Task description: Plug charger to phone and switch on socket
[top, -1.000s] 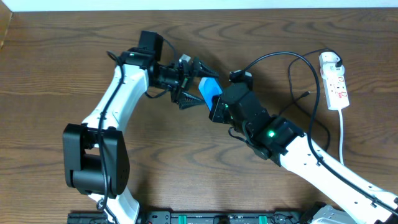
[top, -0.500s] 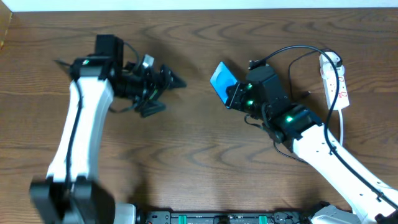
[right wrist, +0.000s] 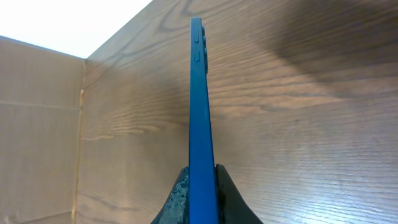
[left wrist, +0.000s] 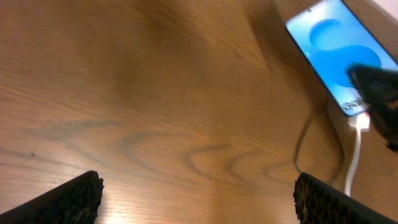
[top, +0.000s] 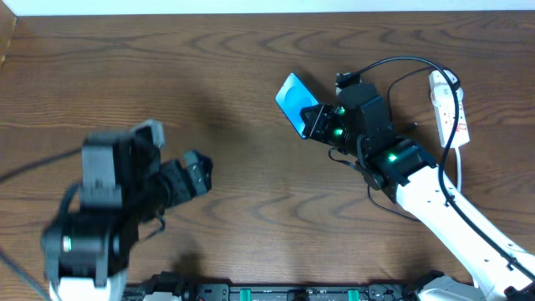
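Edgewise, phone [right wrist: 198, 99] slim, blue, clamped in right end effector [right wrist: 199, 179].

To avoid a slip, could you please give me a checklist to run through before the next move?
1. Phone held by right gripper: ok, clamped edge-on between the fingers.
2. Left gripper open and empty: ok.
3. Charger plugged into phone: cannot tell, the gripped end is hidden.
4. Socket switched on: cannot tell, switches too small.
5. Left gripper clear of phone: ok, well apart.
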`<action>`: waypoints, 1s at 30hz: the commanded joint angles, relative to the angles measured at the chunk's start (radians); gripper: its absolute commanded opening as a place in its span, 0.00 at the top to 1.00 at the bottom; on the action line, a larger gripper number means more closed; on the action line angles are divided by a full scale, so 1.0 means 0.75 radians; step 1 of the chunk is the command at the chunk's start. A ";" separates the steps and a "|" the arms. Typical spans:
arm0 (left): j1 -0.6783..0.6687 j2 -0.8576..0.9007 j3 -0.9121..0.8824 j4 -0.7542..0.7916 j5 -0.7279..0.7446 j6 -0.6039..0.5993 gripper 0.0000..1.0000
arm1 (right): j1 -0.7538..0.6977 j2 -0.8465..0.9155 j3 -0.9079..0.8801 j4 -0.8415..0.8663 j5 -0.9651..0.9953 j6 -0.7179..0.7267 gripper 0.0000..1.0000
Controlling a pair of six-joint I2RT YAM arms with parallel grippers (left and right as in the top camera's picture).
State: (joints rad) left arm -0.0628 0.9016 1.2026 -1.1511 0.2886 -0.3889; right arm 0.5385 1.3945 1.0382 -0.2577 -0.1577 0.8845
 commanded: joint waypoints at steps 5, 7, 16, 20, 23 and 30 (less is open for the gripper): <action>-0.003 -0.205 -0.376 0.293 -0.112 -0.374 0.02 | -0.008 -0.004 0.017 0.014 -0.158 0.006 0.99; -0.003 -0.207 -0.476 0.384 -0.112 -0.540 0.02 | -0.008 -0.004 0.017 0.002 -0.185 0.006 0.99; -0.003 -0.010 -0.748 0.802 0.196 -0.976 0.02 | -0.010 -0.004 0.017 -0.061 -0.187 0.006 0.99; -0.003 0.140 -0.752 1.010 0.417 -0.975 0.02 | -0.010 -0.004 0.017 -0.060 -0.186 0.015 0.99; -0.003 0.241 -0.752 1.176 0.577 -0.975 0.02 | -0.010 -0.004 0.017 -0.061 -0.187 0.044 0.99; -0.003 0.366 -0.752 1.446 0.844 -0.976 0.02 | -0.010 -0.004 0.017 -0.062 -0.187 0.139 0.99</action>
State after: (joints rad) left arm -0.0628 1.1629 0.6315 -0.0902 0.7856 -1.1133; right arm 0.5358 1.3945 1.0382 -0.3141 -0.2848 0.9398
